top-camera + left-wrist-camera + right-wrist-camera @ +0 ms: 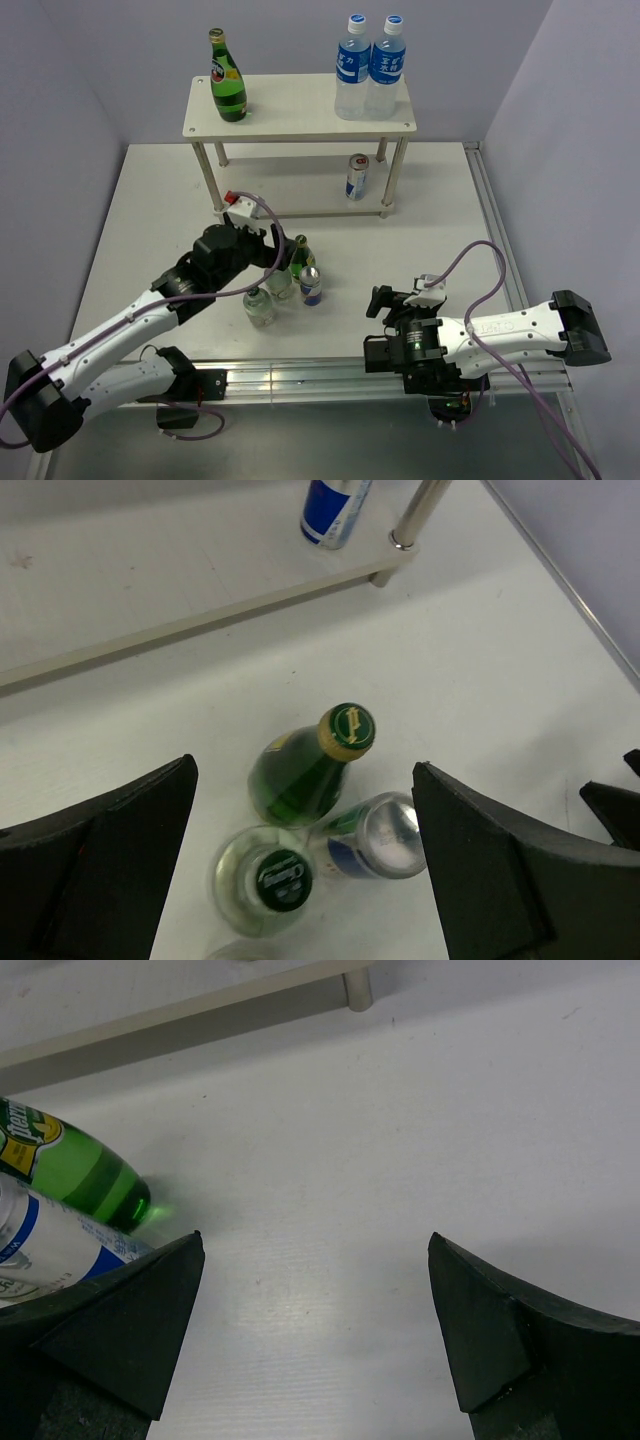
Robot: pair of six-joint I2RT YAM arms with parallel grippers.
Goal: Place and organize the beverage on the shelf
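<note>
The shelf (pixel 300 108) stands at the back. One dark-green bottle (pixel 227 80) stands on its top board and one can (pixel 357 177) on its lower tier. On the table in front stand the other green bottle (pixel 300 258), a can (pixel 311 287) and two squat clear bottles (pixel 279 283) (pixel 260 305). My left gripper (pixel 282 255) is open above this cluster. The left wrist view shows the green bottle (pixel 310 765), the can (pixel 385 835) and a green-capped clear bottle (pixel 270 880) between its jaws (pixel 303 770). My right gripper (pixel 385 300) is open and empty, right of the cluster (pixel 315 1235).
Two tall water bottles (pixel 370 65) with blue caps stand on the right of the shelf's top board. In the right wrist view the green bottle (pixel 80 1170) and the can (pixel 40 1245) are at the far left, with a shelf leg (pixel 357 985) ahead.
</note>
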